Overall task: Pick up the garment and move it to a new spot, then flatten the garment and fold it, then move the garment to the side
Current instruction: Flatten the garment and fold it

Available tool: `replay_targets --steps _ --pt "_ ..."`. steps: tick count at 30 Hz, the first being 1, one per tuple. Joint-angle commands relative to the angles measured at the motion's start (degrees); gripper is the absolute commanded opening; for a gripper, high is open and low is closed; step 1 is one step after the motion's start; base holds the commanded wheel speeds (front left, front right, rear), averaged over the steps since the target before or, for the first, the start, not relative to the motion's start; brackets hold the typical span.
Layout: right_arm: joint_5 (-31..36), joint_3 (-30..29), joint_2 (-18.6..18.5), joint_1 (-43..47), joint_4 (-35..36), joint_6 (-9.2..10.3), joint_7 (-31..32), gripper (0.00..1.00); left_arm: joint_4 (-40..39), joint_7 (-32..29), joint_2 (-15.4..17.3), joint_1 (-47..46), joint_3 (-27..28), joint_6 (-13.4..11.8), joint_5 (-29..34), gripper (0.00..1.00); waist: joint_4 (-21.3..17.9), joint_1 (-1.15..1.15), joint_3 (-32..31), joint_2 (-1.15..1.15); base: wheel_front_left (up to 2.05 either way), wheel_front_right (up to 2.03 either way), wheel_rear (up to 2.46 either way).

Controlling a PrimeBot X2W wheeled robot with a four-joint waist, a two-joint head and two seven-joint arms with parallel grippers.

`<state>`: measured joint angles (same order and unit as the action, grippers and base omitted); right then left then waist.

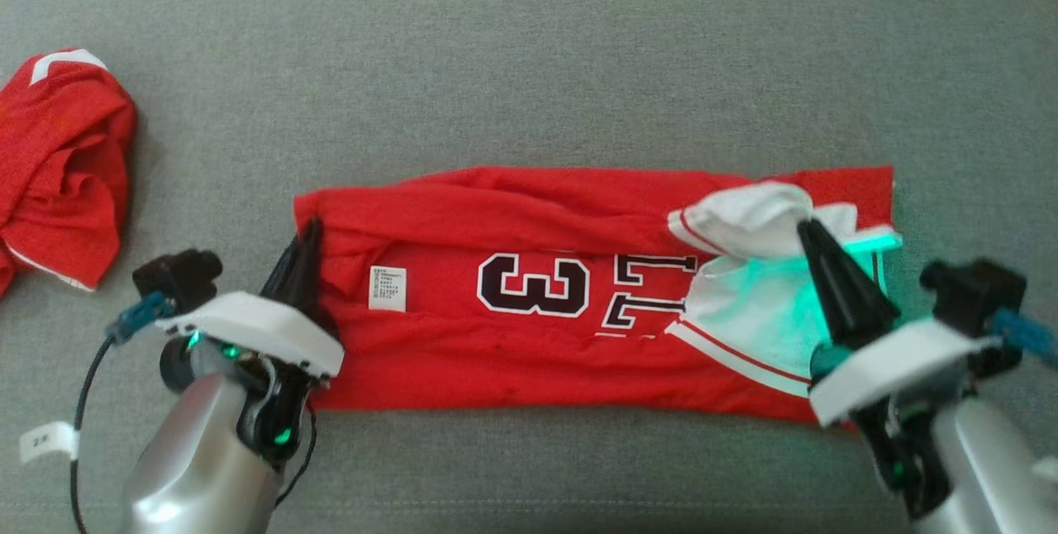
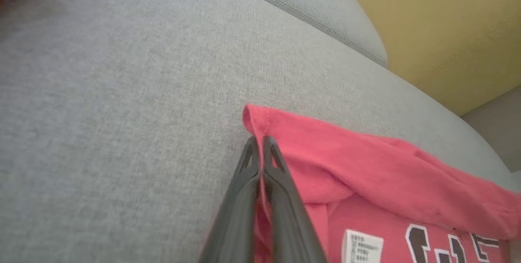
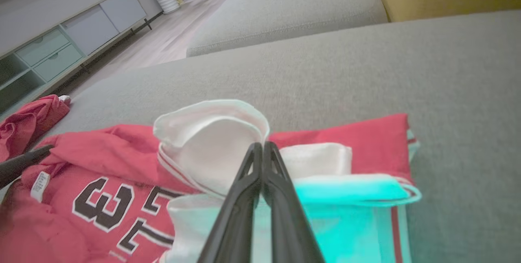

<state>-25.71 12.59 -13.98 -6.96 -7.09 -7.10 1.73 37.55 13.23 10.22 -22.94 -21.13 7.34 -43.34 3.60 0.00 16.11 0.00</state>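
Left gripper (image 2: 260, 139) pinches the red garment (image 1: 496, 352) marked "3", right gripper (image 3: 260, 145) closed at its white sleeve (image 1: 744, 216).

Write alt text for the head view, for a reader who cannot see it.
A red jersey numbered 3 lies as a long, partly folded band across a grey cushion. The left gripper is shut on its left edge, the right gripper on a raised white fold at its right end. A crumpled red garment lies far left.
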Motion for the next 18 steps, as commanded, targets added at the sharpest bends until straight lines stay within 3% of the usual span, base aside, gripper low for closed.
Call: replay_targets --steps 1,6,7,8,9,18 --pt "0.8 0.2 0.2 0.0 2.9 -0.39 0.1 0.00 -2.0 0.0 2.1 -0.6 2.4 -0.4 -0.5 0.00 0.0 0.00 0.0 0.00 0.00 0.00 0.00" --pt "3.5 -1.7 2.9 4.7 5.0 -0.39 1.4 0.00 -3.7 -2.7 2.5 2.5 1.9 -1.7 -1.2 0.00 -0.1 0.00 0.0 0.00 0.00 0.00 0.00" --pt "3.8 -2.0 3.5 5.5 4.9 -0.39 1.9 0.18 -3.9 -3.1 2.5 3.0 1.9 -2.0 -1.3 0.12 -0.1 0.00 0.0 0.00 0.00 0.00 0.00" --pt "4.3 -2.1 3.8 6.2 4.8 -0.39 2.7 0.47 -4.0 -3.3 2.6 3.4 1.8 -2.5 -1.3 0.44 -0.1 0.00 -0.1 0.00 0.00 0.00 0.00" --pt "4.3 -2.3 4.4 6.9 4.8 -0.39 3.1 1.00 -4.1 -3.4 2.7 3.7 1.6 -2.9 -0.9 1.00 -0.1 0.00 -0.1 0.00 0.00 0.00 0.00" --pt "5.6 -3.3 7.6 12.9 6.9 -0.39 4.1 1.00 -6.1 -0.2 3.7 8.2 0.6 -7.2 3.1 1.00 -0.5 0.00 -1.7 0.00 0.00 0.00 0.00"
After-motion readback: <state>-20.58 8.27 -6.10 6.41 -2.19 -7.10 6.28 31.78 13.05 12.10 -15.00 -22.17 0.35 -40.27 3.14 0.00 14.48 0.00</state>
